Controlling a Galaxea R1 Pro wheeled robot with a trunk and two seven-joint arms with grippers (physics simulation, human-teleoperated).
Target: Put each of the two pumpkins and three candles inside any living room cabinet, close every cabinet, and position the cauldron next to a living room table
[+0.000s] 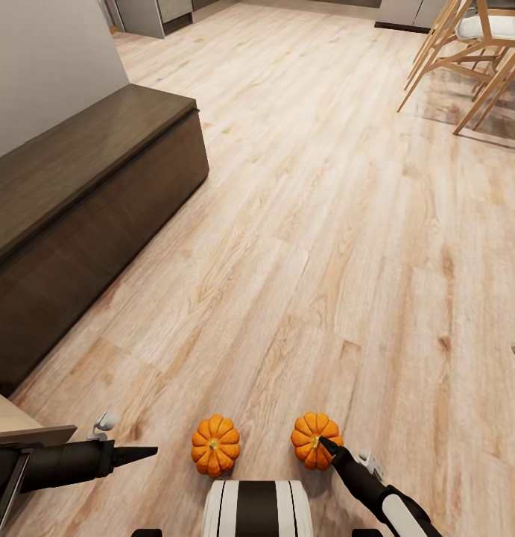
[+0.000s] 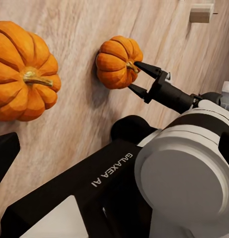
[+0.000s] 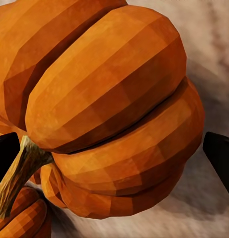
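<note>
Two pumpkins sit on the light wood plank floor (image 1: 302, 224) just in front of the robot's base (image 1: 258, 509). The left pumpkin (image 1: 215, 445) rests apart from both arms; in the left wrist view it shows large, its short brownish stem lying sideways (image 2: 22, 79). The right pumpkin (image 1: 315, 440) lies near it, with a strip of bare floor between the two.

The right gripper (image 1: 326, 446) is at the right pumpkin — its dark fingers are spread, one tip near the stem and the other lower on the ribbed side, as the left wrist view shows (image 2: 136, 76). The jaws stand open around that side of the pumpkin, not clamped on it. In the right wrist view the pumpkin (image 3: 114, 109) is very close, with a dark fingertip (image 3: 221, 156) at one edge and another at the opposite edge by the stem.

The left gripper (image 1: 141, 452) points across the floor toward the left pumpkin, well short of it and holding nothing; its fingers look drawn together into a point in the head view — I cannot tell for sure.

The long dark-brown cabinet (image 1: 78, 216) stands along the wall to the robot's left, its fronts shut. Pale wooden chairs (image 1: 473, 52) stand far off at the right.
</note>
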